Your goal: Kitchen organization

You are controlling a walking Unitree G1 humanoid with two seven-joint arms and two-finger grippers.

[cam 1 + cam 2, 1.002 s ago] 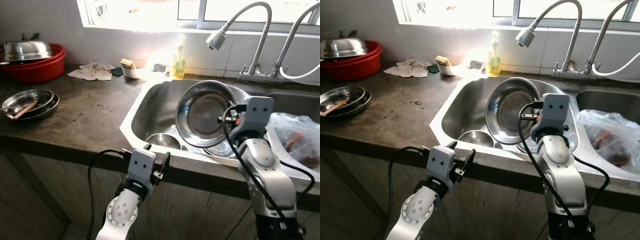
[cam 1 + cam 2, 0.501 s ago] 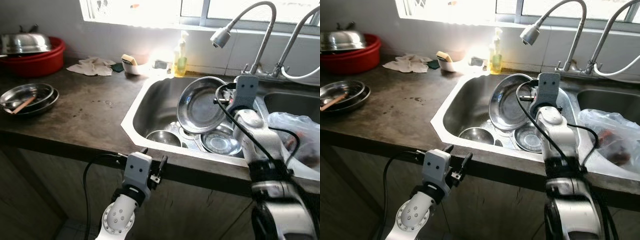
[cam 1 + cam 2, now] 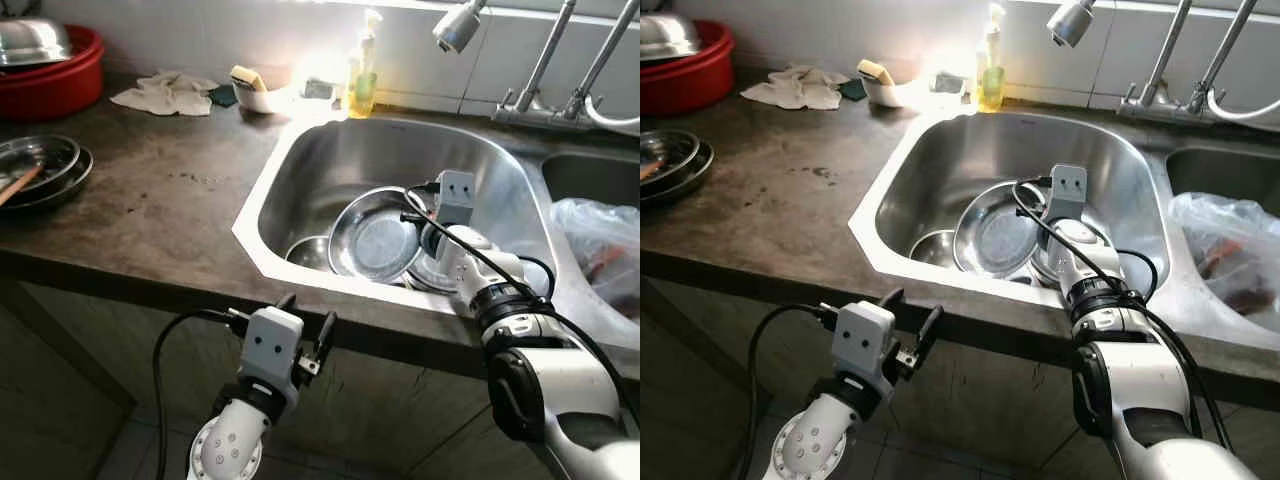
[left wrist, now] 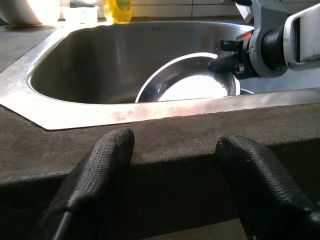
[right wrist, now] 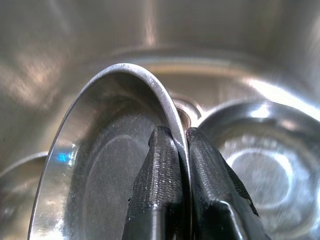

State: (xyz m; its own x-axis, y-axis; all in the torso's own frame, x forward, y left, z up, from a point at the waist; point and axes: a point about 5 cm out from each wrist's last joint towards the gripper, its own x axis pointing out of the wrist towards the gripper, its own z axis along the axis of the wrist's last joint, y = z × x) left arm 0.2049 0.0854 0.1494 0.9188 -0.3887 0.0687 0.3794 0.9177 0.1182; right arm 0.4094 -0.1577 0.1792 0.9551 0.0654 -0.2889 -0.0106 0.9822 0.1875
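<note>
Right gripper (image 5: 172,150) is down inside the sink (image 3: 300,170), its two black fingers (image 5: 159,175) clenched on the rim of a large steel plate (image 3: 372,240). The plate stands tilted on edge near the sink's front wall, leaning over a small steel bowl (image 3: 308,250) and next to another steel dish (image 5: 260,165) on the sink floor. Left gripper (image 4: 175,175) hangs below the counter's front edge (image 4: 150,145), fingers spread apart and grasping nothing. A soap bottle (image 3: 364,85) stands at the sink's back edge. Stacked steel plates (image 3: 35,165) rest at the counter's left edge.
</note>
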